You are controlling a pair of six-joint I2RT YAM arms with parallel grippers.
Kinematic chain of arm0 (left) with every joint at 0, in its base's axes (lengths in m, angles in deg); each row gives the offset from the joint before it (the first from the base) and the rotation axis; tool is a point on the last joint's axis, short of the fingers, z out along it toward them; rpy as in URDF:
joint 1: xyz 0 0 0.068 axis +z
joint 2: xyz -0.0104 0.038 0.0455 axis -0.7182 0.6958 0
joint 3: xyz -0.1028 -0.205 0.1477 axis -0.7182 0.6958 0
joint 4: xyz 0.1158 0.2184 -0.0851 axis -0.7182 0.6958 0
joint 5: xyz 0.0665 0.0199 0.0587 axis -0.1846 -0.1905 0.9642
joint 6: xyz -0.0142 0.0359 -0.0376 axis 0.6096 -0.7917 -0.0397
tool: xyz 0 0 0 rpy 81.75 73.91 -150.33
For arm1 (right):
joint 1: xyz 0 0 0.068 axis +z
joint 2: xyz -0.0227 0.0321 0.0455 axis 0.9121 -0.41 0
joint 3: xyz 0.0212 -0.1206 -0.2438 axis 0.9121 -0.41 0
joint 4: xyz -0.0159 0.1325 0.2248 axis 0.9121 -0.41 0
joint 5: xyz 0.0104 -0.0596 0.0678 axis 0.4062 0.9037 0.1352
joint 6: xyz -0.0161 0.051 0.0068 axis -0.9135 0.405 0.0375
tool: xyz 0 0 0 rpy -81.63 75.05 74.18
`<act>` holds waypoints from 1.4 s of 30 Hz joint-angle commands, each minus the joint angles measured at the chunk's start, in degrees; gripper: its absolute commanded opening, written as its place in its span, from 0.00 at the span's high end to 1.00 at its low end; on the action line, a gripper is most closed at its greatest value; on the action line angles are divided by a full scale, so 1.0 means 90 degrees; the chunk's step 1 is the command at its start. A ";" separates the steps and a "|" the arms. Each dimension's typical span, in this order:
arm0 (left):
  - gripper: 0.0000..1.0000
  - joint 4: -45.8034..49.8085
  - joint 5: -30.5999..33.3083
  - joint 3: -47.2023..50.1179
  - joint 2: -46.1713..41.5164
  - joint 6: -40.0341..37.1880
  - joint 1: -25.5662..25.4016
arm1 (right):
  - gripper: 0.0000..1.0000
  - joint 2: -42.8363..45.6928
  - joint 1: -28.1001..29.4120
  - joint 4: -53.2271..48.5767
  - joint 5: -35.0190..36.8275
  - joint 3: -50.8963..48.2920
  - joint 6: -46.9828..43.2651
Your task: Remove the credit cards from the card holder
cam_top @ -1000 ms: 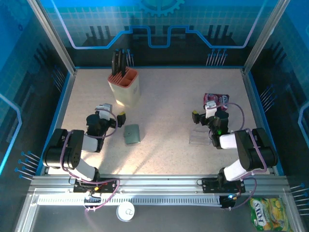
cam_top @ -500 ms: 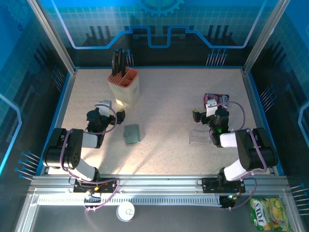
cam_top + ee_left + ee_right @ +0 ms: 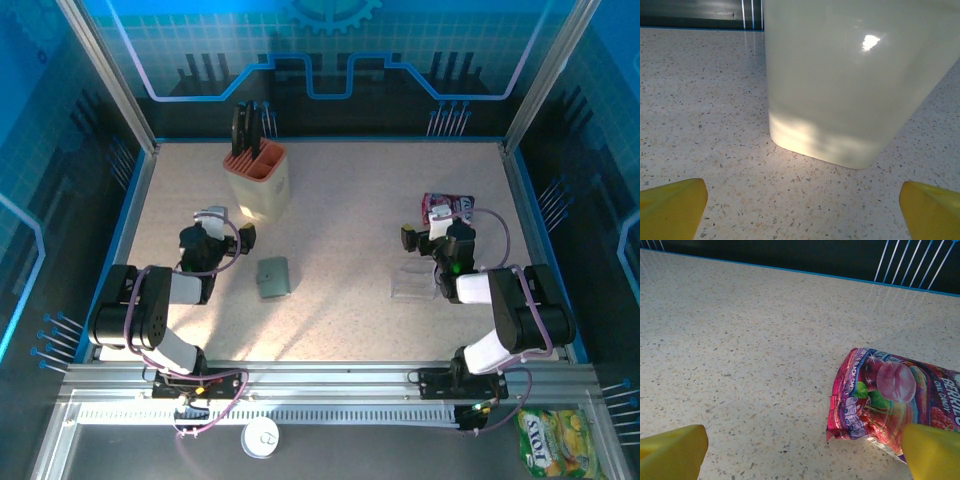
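Note:
The card holder is a small grey-blue wallet lying shut and flat on the speckled table, left of the middle. The credit cards are hidden. My left gripper hovers up and to the left of the card holder, apart from it. In the left wrist view, the left gripper is open, its yellow fingertips wide apart over bare table. My right gripper is far off on the right side. In the right wrist view, the right gripper is also open and holds nothing.
A beige knife block stands just beyond the left gripper, close up as the knife block in the left wrist view. A pink-red snack packet lies ahead of the right gripper. A clear plastic piece rests beside the right arm.
The left gripper has moved a little away from the arm's base, toward the knife block. The right gripper has barely shifted. The card holder has not moved.

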 commanded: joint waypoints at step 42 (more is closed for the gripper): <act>0.01 0.7054 -0.1243 -0.2799 -0.1575 0.3040 -0.0320 | 0.65 0.2591 0.0261 -0.9806 0.0496 0.2317 0.3016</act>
